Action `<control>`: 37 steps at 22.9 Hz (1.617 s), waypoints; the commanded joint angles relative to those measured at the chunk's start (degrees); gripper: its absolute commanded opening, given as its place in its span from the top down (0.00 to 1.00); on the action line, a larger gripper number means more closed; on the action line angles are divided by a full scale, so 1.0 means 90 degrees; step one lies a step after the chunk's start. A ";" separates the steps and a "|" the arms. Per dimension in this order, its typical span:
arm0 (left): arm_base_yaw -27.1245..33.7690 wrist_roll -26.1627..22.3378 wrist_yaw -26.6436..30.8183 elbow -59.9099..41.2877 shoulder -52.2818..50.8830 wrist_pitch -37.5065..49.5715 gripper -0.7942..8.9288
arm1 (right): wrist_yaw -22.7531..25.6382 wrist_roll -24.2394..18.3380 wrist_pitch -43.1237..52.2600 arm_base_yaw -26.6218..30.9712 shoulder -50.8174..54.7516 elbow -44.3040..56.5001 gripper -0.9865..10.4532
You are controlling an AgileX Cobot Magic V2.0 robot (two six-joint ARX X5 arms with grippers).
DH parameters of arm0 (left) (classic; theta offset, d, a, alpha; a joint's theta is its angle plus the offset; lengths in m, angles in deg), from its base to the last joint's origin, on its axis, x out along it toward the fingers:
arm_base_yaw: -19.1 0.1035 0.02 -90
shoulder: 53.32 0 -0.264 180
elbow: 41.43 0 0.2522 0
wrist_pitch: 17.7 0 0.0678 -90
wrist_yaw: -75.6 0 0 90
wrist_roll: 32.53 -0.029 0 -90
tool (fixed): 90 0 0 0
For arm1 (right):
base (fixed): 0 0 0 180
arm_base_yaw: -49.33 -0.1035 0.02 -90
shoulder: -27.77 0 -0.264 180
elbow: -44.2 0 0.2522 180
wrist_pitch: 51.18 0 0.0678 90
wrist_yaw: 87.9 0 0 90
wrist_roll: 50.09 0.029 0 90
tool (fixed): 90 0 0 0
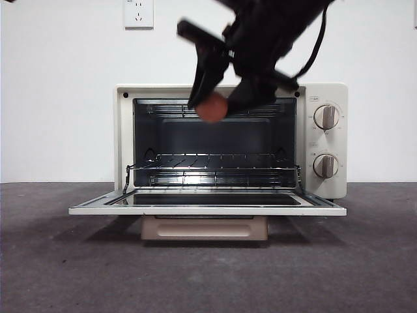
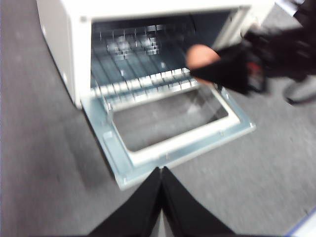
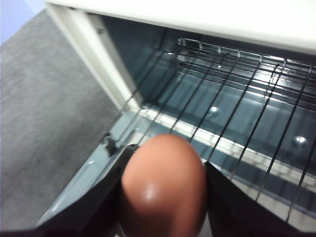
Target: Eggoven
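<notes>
Because the right gripper drops in dark and blurred from the top centre of the front view, its upper arm is cut off and the oven's top edge is partly hidden. Its jaws clamp a smooth, glossy reddish-brown egg at the upper middle of the frame, before the open cavity, above the wire rack. The dark glass door lies flat over the grey desk. The left gripper waits, jaws pressed together.
</notes>
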 commanded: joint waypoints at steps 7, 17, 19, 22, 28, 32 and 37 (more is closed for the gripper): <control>0.0005 0.0104 -0.0012 0.0044 -0.0801 -0.0398 0.91 | 0.0044 0.0282 0.1156 0.0260 -0.1018 -0.0104 0.91; 0.0005 0.0163 -0.0012 0.0044 -0.0831 -0.0437 0.91 | 0.0284 0.0294 0.1457 0.0352 -0.1409 -0.0104 0.91; 0.0005 0.0160 -0.0012 0.0044 -0.0831 -0.0437 0.91 | 0.0267 0.0376 0.1481 0.0347 -0.1445 -0.0104 0.91; 0.0005 0.0160 -0.0012 0.0044 -0.0831 -0.0440 0.91 | 0.0267 0.0381 0.1496 0.0350 -0.1445 -0.0104 0.91; 0.0005 0.0158 -0.0012 0.0044 -0.0831 -0.0488 0.91 | 0.0146 0.0398 0.1472 0.0316 -0.1530 -0.0104 0.91; 0.0005 0.0155 -0.0012 0.0044 -0.0831 -0.0554 0.91 | 0.0170 0.0406 0.1515 0.0240 -0.1530 -0.0104 0.81; 0.0005 0.0155 -0.0012 0.0044 -0.0831 -0.0554 0.91 | 0.0211 0.0583 0.1520 0.0240 -0.1530 -0.0104 0.72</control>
